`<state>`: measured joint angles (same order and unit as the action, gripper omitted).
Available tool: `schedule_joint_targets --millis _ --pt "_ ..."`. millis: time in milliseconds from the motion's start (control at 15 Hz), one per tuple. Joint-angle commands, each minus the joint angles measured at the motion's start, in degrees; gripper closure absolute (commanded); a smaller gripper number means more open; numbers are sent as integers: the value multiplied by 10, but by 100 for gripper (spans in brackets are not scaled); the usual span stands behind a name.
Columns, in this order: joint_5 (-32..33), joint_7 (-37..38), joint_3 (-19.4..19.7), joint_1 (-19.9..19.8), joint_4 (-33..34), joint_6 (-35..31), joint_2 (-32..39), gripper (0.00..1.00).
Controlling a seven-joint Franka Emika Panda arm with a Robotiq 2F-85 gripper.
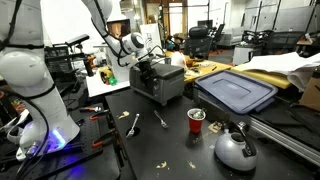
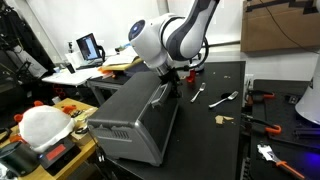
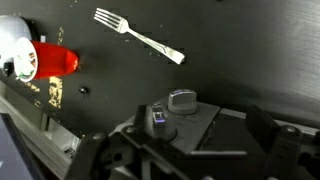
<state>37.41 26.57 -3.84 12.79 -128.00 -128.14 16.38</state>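
Exterior view, arm [image 2: 185, 30] bent over appliance [image 2: 128, 120] (gripper [image 2: 168, 85] spread)

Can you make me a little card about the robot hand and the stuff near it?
gripper: open, fingers spread wide, holding nothing
nearest thing: toaster, right beside the gripper
knob: on the toaster, not gripped
on the table: fork, red cup, kettle

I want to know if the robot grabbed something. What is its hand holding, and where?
Nothing. The gripper is open at the front of the toaster. Its fingers stand apart near the knob, not gripping it.
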Motion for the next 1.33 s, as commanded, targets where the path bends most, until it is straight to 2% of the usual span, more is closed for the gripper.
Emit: schedule_joint_targets --millis 0,67,333,400,733,1000,1267 --pt "-96 2 -22 0 -20 -25 -12 0" --pt "-112 6 -20 1 -20 -29 -14 0" --pt "-83 77 -6 16 -22 -31 -17 0" --pt "-45 20 38 -32 -8 -50 -31 0" --pt "15 24 81 -57 17 -49 -36 0" --pt "-19 -12 78 -79 17 -78 -41 0" --pt "-136 -156 60 -106 8 -106 -42 0"
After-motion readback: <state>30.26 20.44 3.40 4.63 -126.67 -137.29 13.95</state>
